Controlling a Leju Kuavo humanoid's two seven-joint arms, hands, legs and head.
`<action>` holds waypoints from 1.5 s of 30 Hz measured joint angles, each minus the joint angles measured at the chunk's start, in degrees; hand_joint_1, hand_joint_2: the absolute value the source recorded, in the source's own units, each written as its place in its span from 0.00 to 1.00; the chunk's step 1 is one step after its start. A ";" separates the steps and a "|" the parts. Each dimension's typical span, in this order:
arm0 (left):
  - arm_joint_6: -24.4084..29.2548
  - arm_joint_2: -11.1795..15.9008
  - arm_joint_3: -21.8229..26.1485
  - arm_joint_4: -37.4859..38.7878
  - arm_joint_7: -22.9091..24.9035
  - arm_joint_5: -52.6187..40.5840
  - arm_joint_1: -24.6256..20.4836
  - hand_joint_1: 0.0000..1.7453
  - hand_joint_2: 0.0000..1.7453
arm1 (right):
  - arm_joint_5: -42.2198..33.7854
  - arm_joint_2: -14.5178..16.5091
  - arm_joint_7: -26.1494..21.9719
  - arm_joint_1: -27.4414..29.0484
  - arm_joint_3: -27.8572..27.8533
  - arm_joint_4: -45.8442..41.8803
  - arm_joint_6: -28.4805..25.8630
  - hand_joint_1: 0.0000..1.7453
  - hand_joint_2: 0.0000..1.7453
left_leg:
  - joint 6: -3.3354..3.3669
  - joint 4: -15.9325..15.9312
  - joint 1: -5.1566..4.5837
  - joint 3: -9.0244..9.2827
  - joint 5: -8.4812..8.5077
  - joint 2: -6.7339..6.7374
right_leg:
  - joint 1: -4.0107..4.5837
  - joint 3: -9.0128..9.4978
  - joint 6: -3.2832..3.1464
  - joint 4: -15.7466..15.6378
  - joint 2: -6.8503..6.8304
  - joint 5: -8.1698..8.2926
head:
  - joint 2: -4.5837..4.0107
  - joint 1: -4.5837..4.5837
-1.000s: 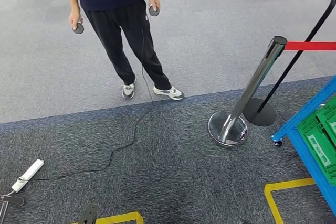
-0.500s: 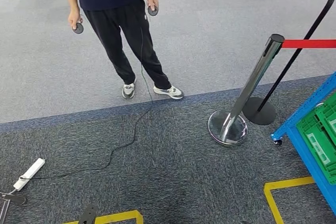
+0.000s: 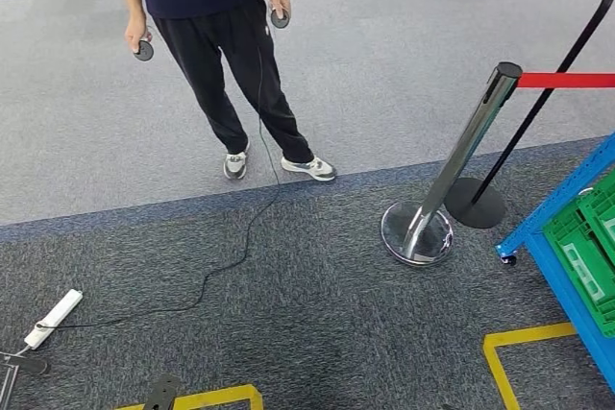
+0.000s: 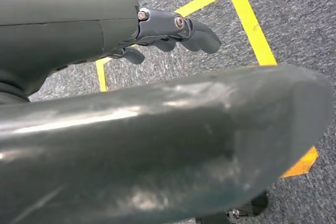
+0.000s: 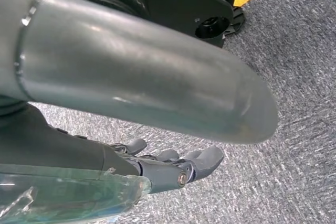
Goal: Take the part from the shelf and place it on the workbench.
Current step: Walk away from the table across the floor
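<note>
Grey carpet [image 3: 348, 324] with yellow floor tape [image 3: 507, 348] spread below the robot. Its left hand [image 4: 174, 30] hung over the carpet, fingers apart, holding nothing; its right hand [image 5: 174, 169] likewise. At the far right stood the blue shelf [image 3: 562, 290] with green crates [image 3: 591, 252]; which part was meant I could not tell. A person [image 3: 217, 45] stood ahead beside a chrome post [image 3: 454, 175].

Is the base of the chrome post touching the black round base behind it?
Cannot tell. In the head view the chrome post's base and the black round base meet or overlap along their edges, with no carpet between them, so one may simply stand behind the other.
</note>
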 joint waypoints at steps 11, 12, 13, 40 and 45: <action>0.08 -0.32 0.02 0.00 -0.35 -0.13 0.13 0.00 0.00 | -0.21 0.01 -0.46 0.28 -0.04 0.00 0.52 0.00 0.00 | 0.67 -3.52 1.11 1.60 1.60 2.23 | -1.83 -5.56 3.62 10.94 -0.39 -4.09 | 0.00 0.39; 0.08 -0.33 0.02 0.00 -0.35 -0.13 0.14 0.00 0.00 | -0.21 0.01 -0.45 0.25 -0.04 0.01 0.52 0.00 0.00 | 0.11 -3.02 1.40 1.51 1.36 2.59 | -2.27 -3.60 4.22 7.21 -1.09 -2.19 | 0.00 0.40; 0.08 -0.17 0.02 0.00 -0.35 -0.15 0.15 0.00 0.00 | -0.17 0.10 -0.46 0.14 -0.04 0.03 0.57 0.00 0.00 | -0.54 -2.30 1.53 1.32 0.96 2.95 | -2.50 -1.96 4.67 4.00 -2.01 -0.87 | 0.00 0.48; 12.91 -1.05 -0.97 0.00 -2.11 -4.16 0.53 0.00 0.00 | 0.15 0.04 -0.19 0.24 -0.48 0.19 0.50 0.00 0.00 | 1.25 1.02 0.31 1.24 -2.55 1.13 | -0.74 -9.97 1.87 15.77 0.18 -6.12 | 0.00 -0.19; 13.46 -1.16 -0.96 0.00 -1.79 -3.99 0.75 0.00 0.00 | 0.41 0.04 0.39 0.12 -0.50 0.21 0.52 0.00 0.00 | 1.07 1.14 -0.18 1.43 -2.63 4.26 | 0.06 -1.22 0.78 2.67 -3.22 -0.72 | 0.00 -0.25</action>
